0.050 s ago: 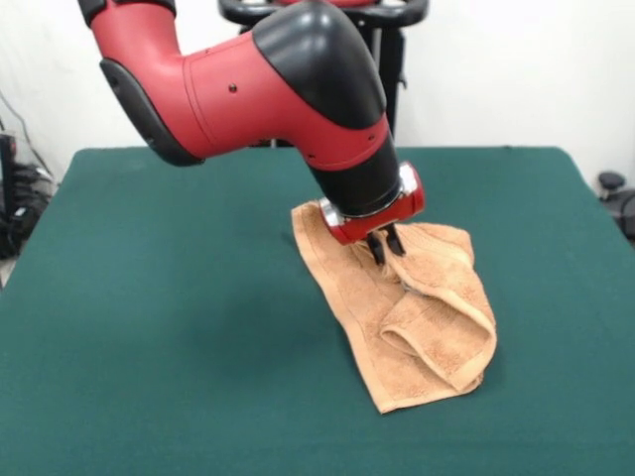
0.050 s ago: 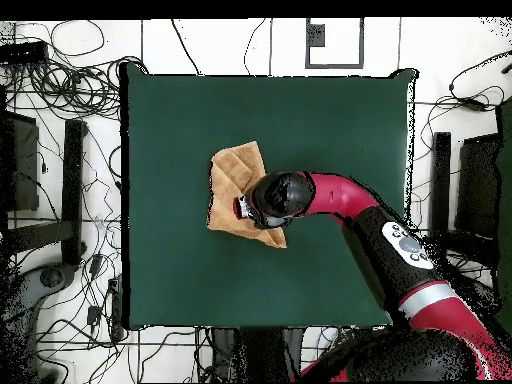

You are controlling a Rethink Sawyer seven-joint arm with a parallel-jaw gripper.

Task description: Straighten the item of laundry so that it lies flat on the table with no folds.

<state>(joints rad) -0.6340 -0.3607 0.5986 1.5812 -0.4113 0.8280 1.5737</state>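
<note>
The item of laundry, an orange-tan terry towel, lies rumpled right of centre on the green table. Its right side is doubled over in thick folds, and a ridge runs from the gripper towards the near corner. My gripper points down onto the towel's far part, its two black fingers close together and pinching the cloth. In the overhead view the towel sits left of the table's middle. There the arm's wrist covers its lower right part and the fingers are hidden.
The red and black arm reaches down over the back of the table. Green felt lies wide on every side of the towel. Cables and stands surround the table on the floor.
</note>
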